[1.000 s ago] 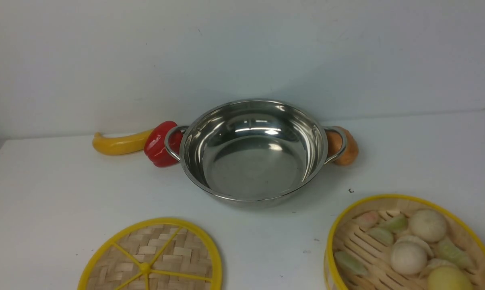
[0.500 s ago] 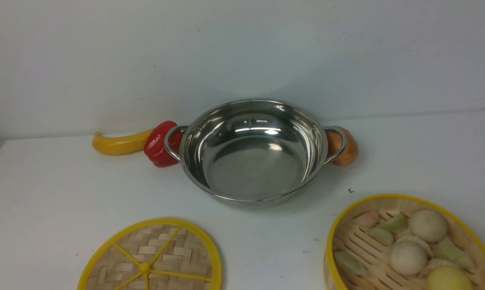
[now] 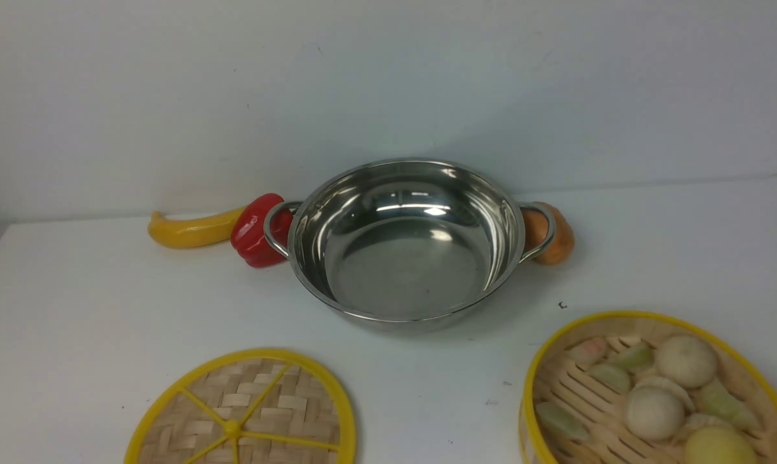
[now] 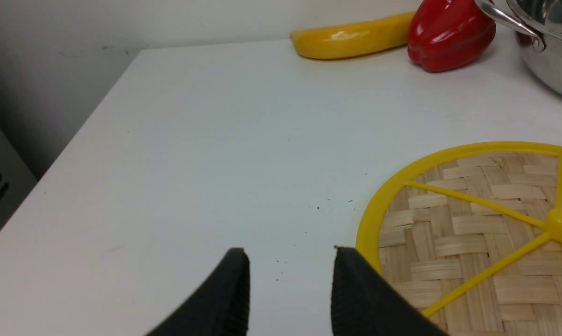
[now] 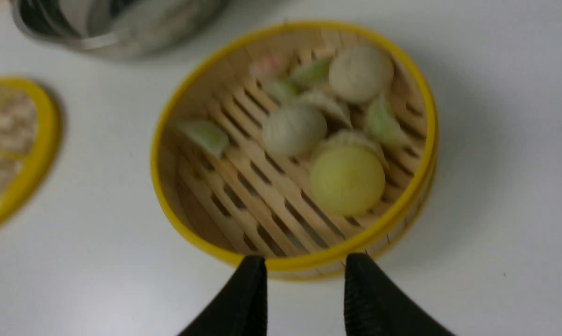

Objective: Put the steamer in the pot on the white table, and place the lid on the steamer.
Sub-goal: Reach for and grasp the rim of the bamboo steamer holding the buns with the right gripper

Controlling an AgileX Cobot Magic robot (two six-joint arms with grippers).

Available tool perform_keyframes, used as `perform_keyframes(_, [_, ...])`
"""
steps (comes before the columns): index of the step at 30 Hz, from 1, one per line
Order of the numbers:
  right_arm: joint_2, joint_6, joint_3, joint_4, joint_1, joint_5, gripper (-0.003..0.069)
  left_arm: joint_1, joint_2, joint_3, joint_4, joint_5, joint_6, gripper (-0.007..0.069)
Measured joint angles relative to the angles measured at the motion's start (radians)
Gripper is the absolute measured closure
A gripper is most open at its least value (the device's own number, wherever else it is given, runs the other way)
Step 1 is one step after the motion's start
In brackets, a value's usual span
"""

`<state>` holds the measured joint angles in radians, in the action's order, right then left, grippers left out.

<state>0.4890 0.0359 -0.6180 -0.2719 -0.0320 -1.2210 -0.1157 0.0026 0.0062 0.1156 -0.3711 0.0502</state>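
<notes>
Stainless-steel pot (image 3: pixel 407 264), wide, shallow, two loop handles: empty, mid-counter.

Checked against a second ago, front view: no change. Round bamboo steamer (image 3: pixel 585 390), yellow rim, toy buns inside, rests on the white counter (image 3: pixel 72 303) at near right, well apart from the pot. Flat woven-bamboo lid (image 3: pixel 246 412), yellow spokes, lies at near left, also unmoved. Neither arm shows in that view.

Left jaws: spread, nothing between, just beside the lid's rim.
Right jaws: spread, empty, tips at the steamer's rim. That wrist picture is smeared, so the arm is probably moving.

Judgement: nothing placed yet; the right arm seems to be lining up a rim grasp on the steamer.
</notes>
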Motion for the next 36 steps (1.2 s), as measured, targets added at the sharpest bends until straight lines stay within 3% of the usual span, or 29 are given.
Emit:
perform_keyframes(9, [0.409,0.041,-0.071,0.042,0.0,0.189,0.041,0.0,0.0,0.0,0.0,0.0,0.0,0.0384])
perform_keyframes(20, [0.881,-0.029,-0.14,0.136,0.0,0.233,0.041,0.0,0.0,0.0,0.0,0.0,0.0,0.0384])
perform_keyframes(36, [1.037,-0.093,-0.141,0.169,0.0,0.332,0.041,0.0,0.0,0.0,0.0,0.0,0.0,0.0384])
